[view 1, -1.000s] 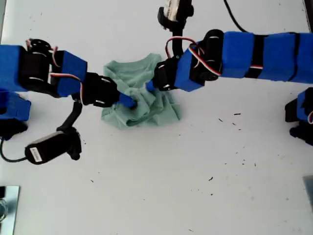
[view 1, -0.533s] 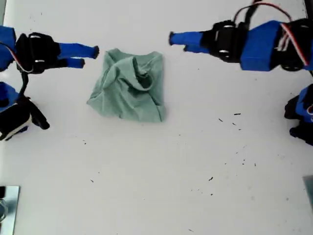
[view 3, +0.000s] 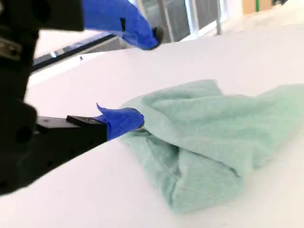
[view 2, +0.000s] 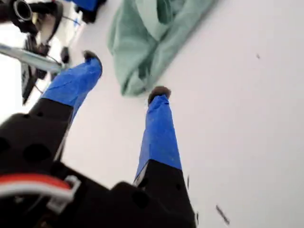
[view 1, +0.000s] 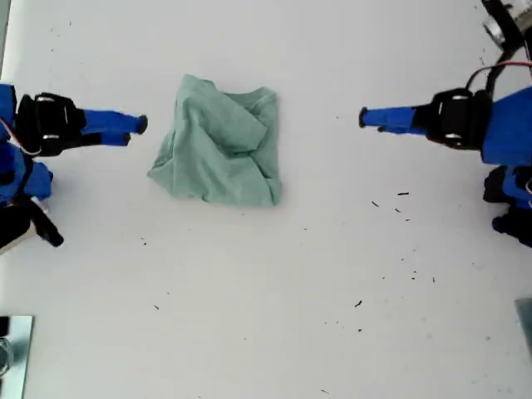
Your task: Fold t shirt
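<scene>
The pale green t shirt (view 1: 220, 145) lies in a crumpled, loosely folded bundle on the white table, a little toward the exterior view's left. My first gripper (view 1: 366, 119) reaches in from the exterior view's right, open and empty, a good gap away from the cloth. Its wrist view shows the two blue fingers (view 2: 159, 128) spread apart, with the t shirt (view 2: 147, 42) beyond them. My second gripper (view 1: 135, 130) comes from the exterior view's left, open, its tips just short of the shirt's edge. In its wrist view one fingertip (view 3: 124, 119) sits right beside the t shirt (view 3: 213, 128).
Small black specks (view 1: 403, 194) dot the white table (view 1: 274, 299) toward the exterior view's right. A metal piece (view 1: 12, 345) sits at the exterior view's lower left corner. Arm bases stand at both side edges of the exterior view.
Both grippers let go of the shirt and drew back toward their own sides of the exterior view. The shirt settled into a bundle and shifted slightly left.
</scene>
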Available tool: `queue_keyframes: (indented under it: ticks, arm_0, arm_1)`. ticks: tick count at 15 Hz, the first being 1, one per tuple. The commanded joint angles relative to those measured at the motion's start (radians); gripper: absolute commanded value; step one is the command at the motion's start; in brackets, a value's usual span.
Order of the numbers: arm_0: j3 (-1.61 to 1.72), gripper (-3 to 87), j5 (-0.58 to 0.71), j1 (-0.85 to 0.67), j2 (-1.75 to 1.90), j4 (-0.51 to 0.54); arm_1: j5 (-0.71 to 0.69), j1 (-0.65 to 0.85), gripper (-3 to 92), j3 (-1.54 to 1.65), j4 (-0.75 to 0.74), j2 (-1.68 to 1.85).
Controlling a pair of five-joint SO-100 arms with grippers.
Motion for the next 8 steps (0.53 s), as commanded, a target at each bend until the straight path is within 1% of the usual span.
queue_keyframes:
  ticks: [1,2,3,5,6,7,8]
  arm_0:
    - [0.12,6.2,-0.129,0.186,0.242,-0.009]
    - [0.179,0.4,-0.193,0.233,0.268,0.02]
    - [0.235,-0.1,-0.241,0.284,0.268,0.009]
    - [0.35,-0.1,-0.256,0.31,0.27,-0.038]
    - [0.394,3.2,-0.282,0.33,0.272,-0.074]
    - [0.38,11.6,-0.33,0.322,0.272,-0.046]
    - [0.376,15.3,-0.328,0.311,0.272,-0.04]
  arm_1:
    - [0.051,-0.058,10.7,0.12,0.195,0.216]
    - [0.067,-0.071,4.4,0.16,0.278,0.216]
    - [0.081,-0.075,2.5,0.209,0.336,0.216]
    - [0.129,-0.112,3.9,0.321,0.457,0.218]
    - [0.103,-0.143,3.9,0.339,0.42,0.218]
    - [0.179,-0.146,4.0,0.344,0.407,0.218]
    - [0.101,-0.121,4.5,0.347,0.403,0.218]
